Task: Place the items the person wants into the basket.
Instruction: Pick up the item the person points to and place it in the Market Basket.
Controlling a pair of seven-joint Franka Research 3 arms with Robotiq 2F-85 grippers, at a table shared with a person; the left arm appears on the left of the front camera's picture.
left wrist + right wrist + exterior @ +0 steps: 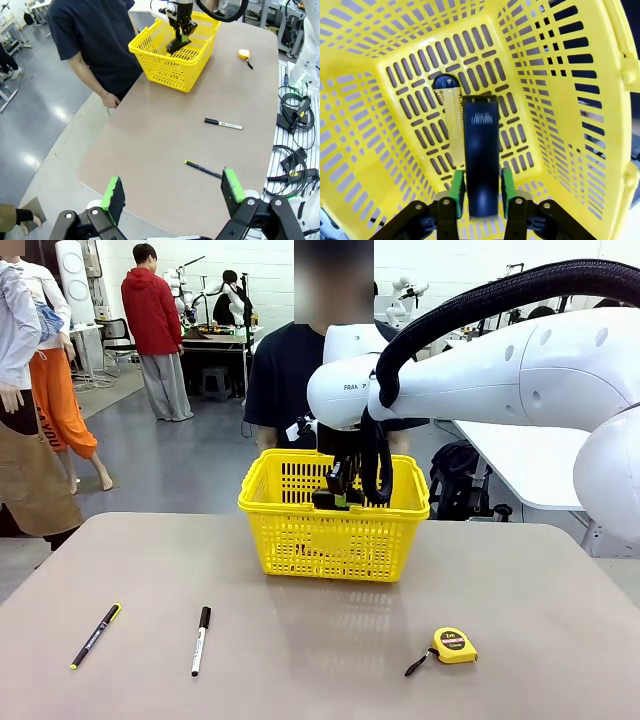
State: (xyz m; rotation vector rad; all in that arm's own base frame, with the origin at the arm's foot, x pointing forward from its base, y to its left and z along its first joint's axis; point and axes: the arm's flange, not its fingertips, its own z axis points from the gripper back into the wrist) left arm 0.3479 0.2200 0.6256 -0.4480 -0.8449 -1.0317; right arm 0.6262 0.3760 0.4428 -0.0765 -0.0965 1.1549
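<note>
Two of the items are already inside the yellow basket (pixel 570 100). The utility knife (pixel 447 100) lies flat on the slotted floor. The black stapler (pixel 481 160) hangs just above it, clasped at its near end by the green pads of the right gripper (pixel 481 175), which lie against its two flanks. The stapler's long axis lies level across the fingers, nearly parallel to the knife and partly over it, so I judge it would land on or beside the knife, with the walls apart on all sides. The third item, the tape measure (pixel 453 644), lies on the table (pixel 320 680) well apart from the basket, toward the robot's right, nearer the right arm. The left gripper (pixel 172 192) hovers spread wide and empty at the near edge, closer to the two pens (pixel 96 636).
</note>
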